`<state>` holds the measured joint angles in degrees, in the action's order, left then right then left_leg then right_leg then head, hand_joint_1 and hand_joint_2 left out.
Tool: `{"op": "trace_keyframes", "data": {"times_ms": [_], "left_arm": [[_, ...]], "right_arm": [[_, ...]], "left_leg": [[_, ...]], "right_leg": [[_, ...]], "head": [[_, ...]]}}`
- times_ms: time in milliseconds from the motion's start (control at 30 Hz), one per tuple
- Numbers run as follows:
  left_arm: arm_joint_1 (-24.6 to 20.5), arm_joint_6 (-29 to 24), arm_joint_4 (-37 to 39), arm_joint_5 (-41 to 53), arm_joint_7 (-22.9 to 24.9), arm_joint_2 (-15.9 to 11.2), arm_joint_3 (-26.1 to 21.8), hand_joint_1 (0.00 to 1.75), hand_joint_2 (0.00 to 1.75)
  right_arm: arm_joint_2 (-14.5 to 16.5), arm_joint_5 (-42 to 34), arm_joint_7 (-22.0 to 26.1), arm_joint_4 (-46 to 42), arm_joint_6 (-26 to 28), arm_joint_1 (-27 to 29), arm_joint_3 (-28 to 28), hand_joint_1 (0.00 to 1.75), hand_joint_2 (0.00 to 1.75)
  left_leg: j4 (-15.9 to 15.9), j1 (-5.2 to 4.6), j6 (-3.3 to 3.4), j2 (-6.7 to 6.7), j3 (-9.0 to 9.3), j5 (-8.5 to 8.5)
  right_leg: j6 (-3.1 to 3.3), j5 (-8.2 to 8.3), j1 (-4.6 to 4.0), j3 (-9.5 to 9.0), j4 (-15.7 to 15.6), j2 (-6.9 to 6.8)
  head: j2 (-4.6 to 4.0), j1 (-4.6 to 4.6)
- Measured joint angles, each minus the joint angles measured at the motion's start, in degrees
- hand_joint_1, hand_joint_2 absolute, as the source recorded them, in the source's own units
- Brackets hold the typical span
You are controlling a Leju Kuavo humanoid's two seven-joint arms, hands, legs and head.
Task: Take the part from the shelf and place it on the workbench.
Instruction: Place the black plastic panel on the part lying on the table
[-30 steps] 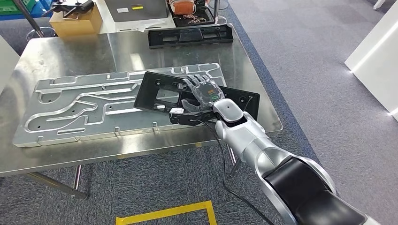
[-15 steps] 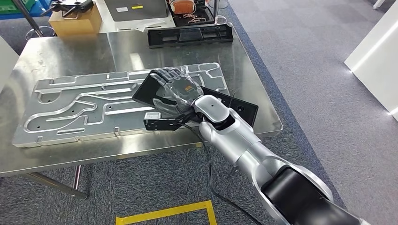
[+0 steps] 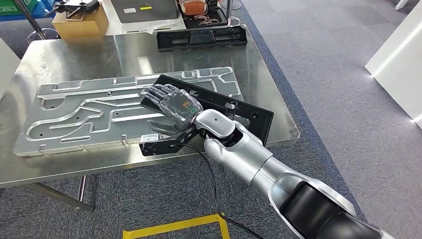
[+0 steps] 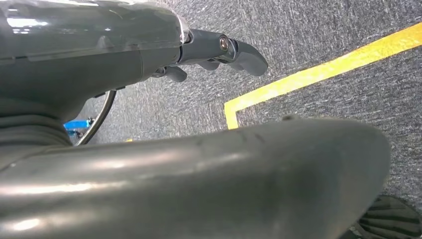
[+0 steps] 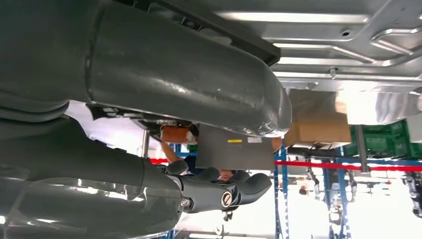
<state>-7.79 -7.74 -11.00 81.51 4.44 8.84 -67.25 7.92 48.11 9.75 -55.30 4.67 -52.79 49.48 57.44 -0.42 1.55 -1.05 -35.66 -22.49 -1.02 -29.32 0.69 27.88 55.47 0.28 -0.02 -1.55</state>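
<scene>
Lying across the middle of the workbench (image 3: 69, 164) is a large machined aluminium plate (image 3: 99, 112) with routed channels, running from near the left edge toward the right. Overlapping that plate's right end is the part (image 3: 249, 117), a long flat black plastic panel with cut-outs and small holes; it sits at an angle, one end on the plate and the other reaching toward the bench's front right corner. It appears to rest on the bench, so the placing looks done or nearly so.

Above the part's left end is the right hand (image 3: 171, 104), fingers apart and extended, gripping nothing; whether its fingertips touch the panel cannot be told. A second black panel (image 3: 201, 37) lies along the far edge, and a cardboard box (image 3: 82, 22) stands at the far left corner.

In the left wrist view the left hand (image 4: 219, 50) hangs over carpet with yellow floor tape (image 4: 318, 72), fingers extended, nothing held.

Handling judgement: the part looks light and thin, fairly stiff yet likely to flex over its length, with a smooth surface that could slide on the metal. Best hold is judged to be across a long edge near mid-length, thumb beneath and fingers on top, away from the cut-outs.
</scene>
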Motion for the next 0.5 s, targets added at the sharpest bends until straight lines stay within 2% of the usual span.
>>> {"op": "trace_keyframes", "data": {"times_ms": [133, 233, 400, 500], "left_arm": [[0.17, -0.02, 0.00, -0.60, -0.28, 0.01, -0.02, 0.00, 0.00], [0.36, -0.19, 0.00, -1.12, -0.74, 0.01, -0.06, 0.00, 0.00], [0.58, -0.56, -0.01, -1.76, -1.00, 0.01, -0.45, 0.00, 0.00], [0.62, -0.67, 0.00, -2.03, -0.90, 0.01, -0.83, 0.00, 0.00]], "right_arm": [[-0.19, -3.15, 1.50, 0.13, 1.00, 0.62, 1.48, 0.00, 0.00], [0.02, -6.00, 4.15, 1.93, 4.56, 2.45, 2.62, 0.00, 0.00], [2.12, -10.67, 10.14, 10.06, 11.25, 8.50, 3.16, 0.00, 0.00], [3.81, -11.23, 11.27, 15.49, 13.96, 12.28, 3.15, 0.00, 0.00]], "left_leg": [[0.00, 0.00, 0.00, -0.01, 0.00, 0.00], [0.00, 0.00, 0.00, -0.03, 0.02, -0.01], [-0.01, 0.00, -0.05, -0.04, 0.15, -0.08], [-0.01, 0.00, -0.08, -0.03, 0.17, -0.10]], "right_leg": [[0.00, 0.00, 0.00, -0.01, 0.00, -0.01], [0.01, -0.01, 0.00, -0.03, -0.01, -0.04], [0.08, -0.07, -0.01, -0.15, -0.03, -0.06], [0.09, -0.08, -0.02, -0.16, -0.03, -0.06]], "head": [[0.00, 0.00], [0.00, 0.00], [0.00, 0.00], [0.00, 0.00]]}}
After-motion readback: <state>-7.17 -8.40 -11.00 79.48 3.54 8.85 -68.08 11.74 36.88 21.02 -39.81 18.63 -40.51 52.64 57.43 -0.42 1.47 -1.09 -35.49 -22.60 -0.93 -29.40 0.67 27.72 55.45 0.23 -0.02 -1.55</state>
